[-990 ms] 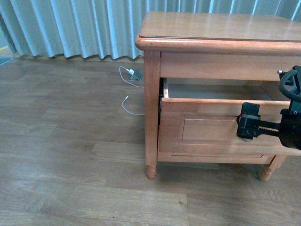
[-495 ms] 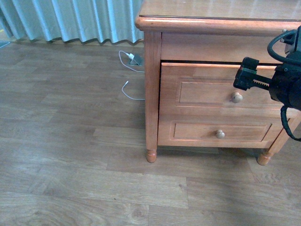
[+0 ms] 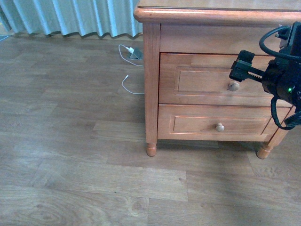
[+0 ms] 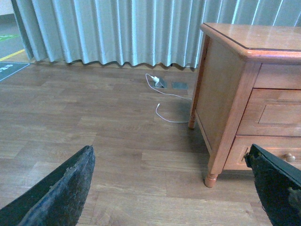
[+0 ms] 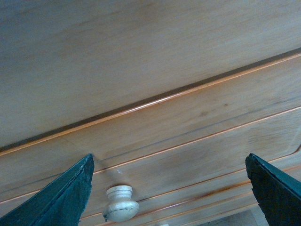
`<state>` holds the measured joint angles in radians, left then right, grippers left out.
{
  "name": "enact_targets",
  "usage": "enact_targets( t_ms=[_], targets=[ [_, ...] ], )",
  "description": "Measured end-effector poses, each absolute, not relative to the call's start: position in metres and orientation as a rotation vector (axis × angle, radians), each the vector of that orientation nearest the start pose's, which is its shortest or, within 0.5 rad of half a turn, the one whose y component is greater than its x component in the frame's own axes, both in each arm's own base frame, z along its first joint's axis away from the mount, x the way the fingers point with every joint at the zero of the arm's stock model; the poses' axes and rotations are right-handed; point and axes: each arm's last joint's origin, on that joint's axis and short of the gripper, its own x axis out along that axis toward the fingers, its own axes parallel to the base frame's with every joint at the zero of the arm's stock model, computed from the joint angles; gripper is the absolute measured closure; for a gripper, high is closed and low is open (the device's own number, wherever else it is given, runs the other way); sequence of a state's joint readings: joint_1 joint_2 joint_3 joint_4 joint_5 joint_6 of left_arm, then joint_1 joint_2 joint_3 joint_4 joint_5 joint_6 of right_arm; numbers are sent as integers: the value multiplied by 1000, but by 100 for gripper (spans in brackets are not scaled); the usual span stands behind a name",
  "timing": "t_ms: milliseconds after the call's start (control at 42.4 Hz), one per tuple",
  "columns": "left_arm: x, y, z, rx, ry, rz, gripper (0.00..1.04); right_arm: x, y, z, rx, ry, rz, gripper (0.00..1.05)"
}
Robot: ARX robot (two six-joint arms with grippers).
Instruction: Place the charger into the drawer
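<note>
The drawer (image 3: 202, 80), the upper honey-coloured one with a round knob (image 3: 233, 86), sits shut in the wooden nightstand (image 3: 151, 70). My right gripper (image 3: 242, 69) is open and empty, right in front of the drawer's front, just above and beside the knob. In the right wrist view the drawer front (image 5: 188, 136) fills the picture, the knob (image 5: 121, 203) sits near one finger, and the gripper (image 5: 168, 162) holds nothing. My left gripper (image 4: 169, 155) is open and empty above the floor, left of the nightstand. The charger with the black cable is out of view.
The lower, shallower drawer (image 3: 207, 123) is shut below. A white-cabled charger with a grey block (image 3: 134, 52) lies on the wooden floor by the curtain (image 3: 70, 16). The nightstand's front leg (image 3: 150, 149) stands on the floor.
The upper drawer, open a second ago, is now shut. My right gripper has moved with the drawer's front towards the nightstand and now sits just above the knob.
</note>
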<state>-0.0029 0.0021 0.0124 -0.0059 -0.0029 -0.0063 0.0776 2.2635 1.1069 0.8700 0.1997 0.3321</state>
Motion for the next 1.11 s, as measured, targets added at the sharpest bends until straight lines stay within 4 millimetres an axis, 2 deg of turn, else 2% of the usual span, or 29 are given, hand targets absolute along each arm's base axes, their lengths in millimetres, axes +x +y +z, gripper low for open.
enact_targets(
  t_ms=[330,448,684,778,896,1108],
  targets=[
    [97,0,167,-6,-4,0,6,437,25,81,294,272,-144,8],
    [97,0,167,-6,-4,0,6,425,23,86,309,289,-96,8],
    [97,0,167,-6,-4,0,6,372,24,117,302,337,36,8],
    [97,0,167,-6,-5,0,6,334,25,135,259,376,78,8],
    [97,0,167,-6,-5,0,6,306,25,148,232,397,111,8],
    [97,0,167,-6,-5,0,6,225,20,178,191,391,132,8]
  ],
)
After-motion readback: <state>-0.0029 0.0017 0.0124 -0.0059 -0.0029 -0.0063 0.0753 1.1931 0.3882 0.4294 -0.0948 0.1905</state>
